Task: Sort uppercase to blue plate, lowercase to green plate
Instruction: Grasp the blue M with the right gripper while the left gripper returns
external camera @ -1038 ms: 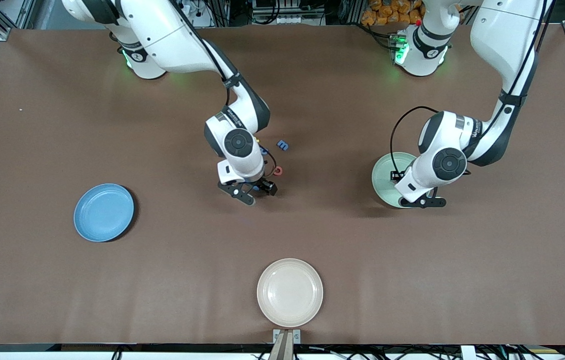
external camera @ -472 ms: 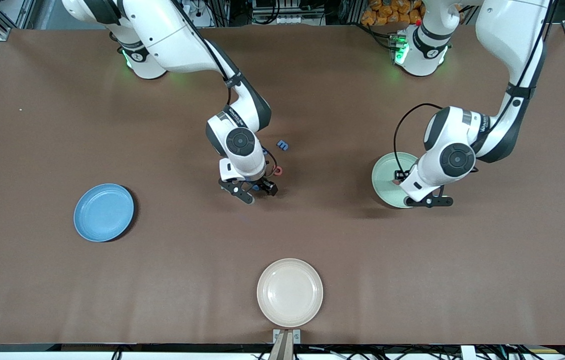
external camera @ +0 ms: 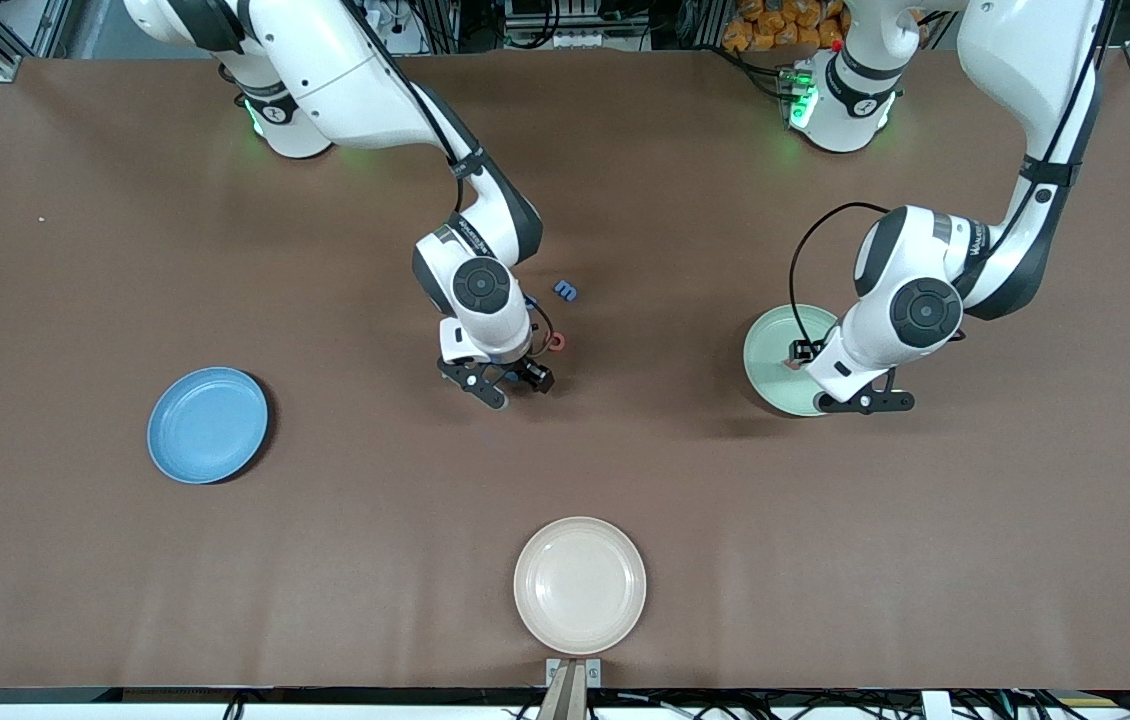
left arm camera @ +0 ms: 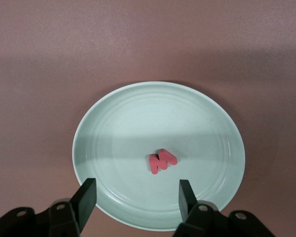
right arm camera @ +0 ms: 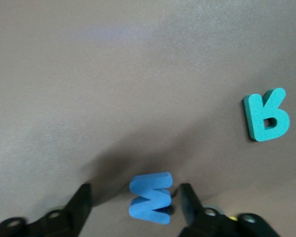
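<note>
Your right gripper (right arm camera: 133, 197), fingers spread and empty, straddles the large blue foam letter M (right arm camera: 151, 197), nearer one finger; your left gripper (left arm camera: 134, 197) waits, spread and empty, over the pale mint-green round plate (left arm camera: 118, 123).

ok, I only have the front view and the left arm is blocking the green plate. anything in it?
Observer: Yes, one red w lies flat in the green plate.
Operator: Left gripper holding anything?
Observer: No, the left gripper hangs open and empty over the plate.
Operator: What's under the right gripper?
Observer: The right gripper is open, its fingers either side of a blue M on the table; a teal R lies beside it.
</note>
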Controlling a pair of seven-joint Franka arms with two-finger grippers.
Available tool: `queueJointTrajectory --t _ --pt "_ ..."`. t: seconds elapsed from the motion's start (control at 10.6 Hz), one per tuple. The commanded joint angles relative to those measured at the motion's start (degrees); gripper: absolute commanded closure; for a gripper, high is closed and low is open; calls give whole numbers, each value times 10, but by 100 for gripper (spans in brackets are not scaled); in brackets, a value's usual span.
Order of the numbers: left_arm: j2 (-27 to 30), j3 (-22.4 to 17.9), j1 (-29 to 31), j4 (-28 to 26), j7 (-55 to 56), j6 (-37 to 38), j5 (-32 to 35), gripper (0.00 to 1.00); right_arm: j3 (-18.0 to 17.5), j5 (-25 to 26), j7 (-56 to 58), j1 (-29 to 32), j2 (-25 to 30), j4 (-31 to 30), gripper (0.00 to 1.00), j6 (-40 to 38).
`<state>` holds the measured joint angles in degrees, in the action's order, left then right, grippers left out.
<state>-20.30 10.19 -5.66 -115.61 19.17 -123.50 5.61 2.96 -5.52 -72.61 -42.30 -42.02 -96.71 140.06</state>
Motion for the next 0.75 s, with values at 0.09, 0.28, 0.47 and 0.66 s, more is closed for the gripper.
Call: queueJointTrajectory --t 0.09,0.28,0.47,0.66 --pt "12 6 5 -4 6 11 -12 25 1 5 -12 -2 1 -4 100 7" --pt "17 6 6 -4 6 11 -12 25 1 6 -12 -2 2 -4 100 5" --pt "21 8 5 -2 10 11 -24 25 2 6 -12 2 12 -3 100 -2" --pt "17 15 -5 6 34 11 -41 25 18 7 -9 8 28 -1 100 -9"
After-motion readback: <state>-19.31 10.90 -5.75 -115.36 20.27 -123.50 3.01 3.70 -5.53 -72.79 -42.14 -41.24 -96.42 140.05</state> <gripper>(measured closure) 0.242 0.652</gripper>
